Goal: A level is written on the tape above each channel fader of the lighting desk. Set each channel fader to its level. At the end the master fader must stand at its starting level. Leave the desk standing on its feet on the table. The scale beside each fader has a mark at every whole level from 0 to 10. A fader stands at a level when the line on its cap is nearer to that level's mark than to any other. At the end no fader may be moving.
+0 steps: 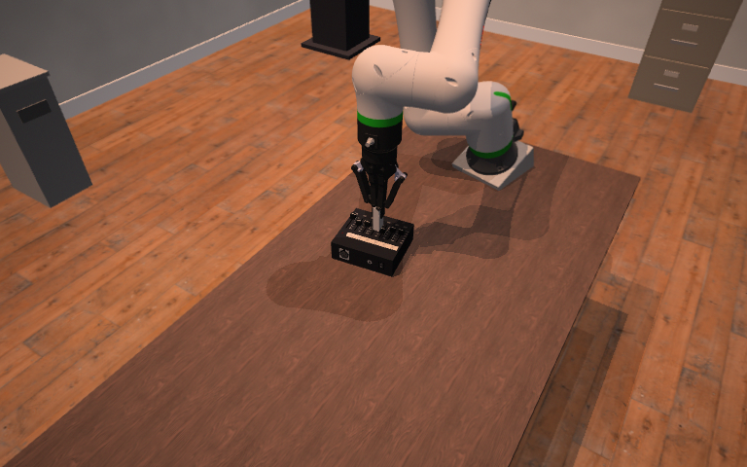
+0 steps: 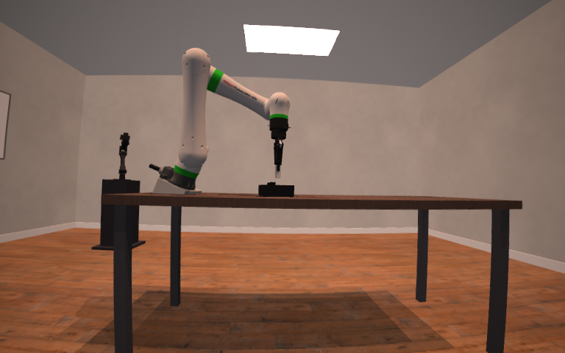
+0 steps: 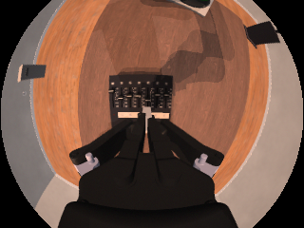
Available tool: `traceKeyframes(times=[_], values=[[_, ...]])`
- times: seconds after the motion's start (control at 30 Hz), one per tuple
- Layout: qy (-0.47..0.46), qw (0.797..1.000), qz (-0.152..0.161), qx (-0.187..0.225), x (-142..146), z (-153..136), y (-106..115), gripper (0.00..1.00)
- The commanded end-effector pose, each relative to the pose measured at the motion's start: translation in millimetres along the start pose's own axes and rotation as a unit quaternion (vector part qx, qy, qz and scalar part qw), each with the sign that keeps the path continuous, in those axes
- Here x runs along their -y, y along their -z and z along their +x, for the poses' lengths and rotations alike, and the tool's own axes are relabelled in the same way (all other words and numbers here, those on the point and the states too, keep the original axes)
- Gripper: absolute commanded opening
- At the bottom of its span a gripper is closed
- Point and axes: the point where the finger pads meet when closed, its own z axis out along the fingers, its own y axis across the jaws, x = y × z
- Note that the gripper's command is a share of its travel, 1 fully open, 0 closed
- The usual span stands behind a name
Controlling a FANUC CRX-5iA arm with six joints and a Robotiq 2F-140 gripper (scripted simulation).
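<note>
Top view | one lighting desk [image 1: 364, 257] on one table [image 1: 385, 357] | one tool [image 1: 376, 224] pressed together, empty, above faders

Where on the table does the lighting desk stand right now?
In the top view the lighting desk stands on the table a short way in front of the arm's base plate, directly beneath the shut gripper.
</note>
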Motion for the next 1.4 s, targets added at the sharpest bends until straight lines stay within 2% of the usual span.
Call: traceKeyframes(times=[0.0,0.57,1.37], values=[[0.000,1.000,0.000,0.000,-0.3,-0.2,-2.9,0.00],[0.000,1.000,0.000,0.000,-1.6,-0.1,-14.4,0.00],[0.000,1.000,0.000,0.000,-1.9,-0.1,-17.0,0.00]])
